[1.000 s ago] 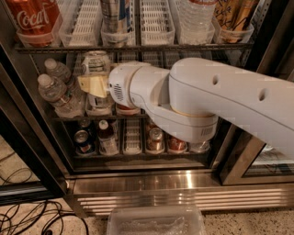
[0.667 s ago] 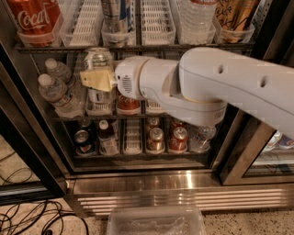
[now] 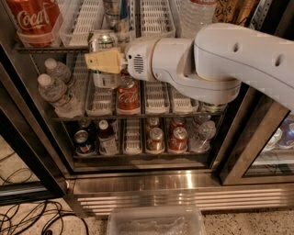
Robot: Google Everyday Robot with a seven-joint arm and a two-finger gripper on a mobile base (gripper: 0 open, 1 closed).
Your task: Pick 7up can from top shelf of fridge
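Note:
My gripper (image 3: 102,61), with tan fingers (image 3: 110,59), is shut on the 7up can (image 3: 105,79). The can is pale with a silver top and I hold it upright in front of the fridge (image 3: 183,186), just below the front edge of the top shelf (image 3: 50,47). My white arm reaches in from the right. The top shelf carries white slotted lane trays (image 3: 87,16), a red Coca-Cola can (image 3: 34,18) at the left and another can (image 3: 117,11) behind my gripper.
The middle rack holds water bottles (image 3: 57,92) and a Coke can (image 3: 127,95). The lower rack holds several cans (image 3: 177,137) and a small bottle (image 3: 106,137). A clear plastic bin (image 3: 156,222) and cables (image 3: 27,215) lie on the floor. A door frame (image 3: 250,147) stands at the right.
My gripper has risen and moved a little right, carrying the 7up can with it from middle-rack height up to the top shelf's front edge.

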